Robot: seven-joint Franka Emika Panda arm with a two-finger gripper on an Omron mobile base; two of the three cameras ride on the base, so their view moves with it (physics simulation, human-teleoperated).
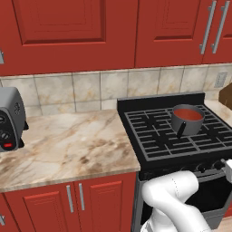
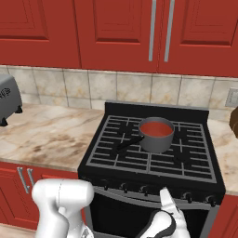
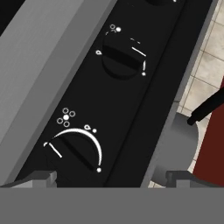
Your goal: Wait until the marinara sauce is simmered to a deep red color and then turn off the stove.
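- No brand name or readable word shows anywhere; the only markings are white symbols on the stove's (image 2: pixel 153 153) black front panel: small dot clusters, flame-like marks and curved arcs beside each knob.
- The hand view, close on that panel, shows two dark knobs: a near knob (image 3: pixel 76 153) with a long white arc around it and a far knob (image 3: pixel 122 59) with short white ticks.
- The hand (image 3: pixel 109 177) is released, its two grey fingertips (image 3: pixel 39 178) standing wide apart just in front of the near knob, gripping nothing.
- The base views show the marinara sauce (image 2: pixel 156 128), a red disc in a small grey saucepan (image 1: pixel 187 123) on the grates in the middle of the stove, its dark handle pointing forward.
- The left base view takes in a grey toaster (image 1: pixel 10 118) on the marble surface (image 1: pixel 72 140), well apart from the stove.
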